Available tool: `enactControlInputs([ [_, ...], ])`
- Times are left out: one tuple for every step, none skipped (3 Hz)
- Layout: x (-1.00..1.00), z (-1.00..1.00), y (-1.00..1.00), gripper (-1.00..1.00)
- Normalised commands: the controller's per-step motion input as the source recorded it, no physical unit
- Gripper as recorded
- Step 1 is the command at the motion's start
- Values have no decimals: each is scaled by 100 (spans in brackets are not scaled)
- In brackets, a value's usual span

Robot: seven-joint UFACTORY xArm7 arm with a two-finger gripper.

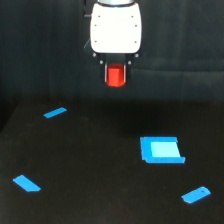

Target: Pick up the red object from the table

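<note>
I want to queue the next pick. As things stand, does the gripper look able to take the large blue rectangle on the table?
Probably not yet. The gripper is shut on the red object, held well above the table, so its jaws are occupied. Nothing lies over the large blue rectangle; it sits flat and alone.

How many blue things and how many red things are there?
Blue pieces: 4, on the table: far left, near left, big one, near right
Red object: 1, up in the gripper
Total: 5
</note>
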Motion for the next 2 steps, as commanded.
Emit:
enactControlInputs([
  [2, -6, 3, -86],
  [-6, -1, 1, -92],
])
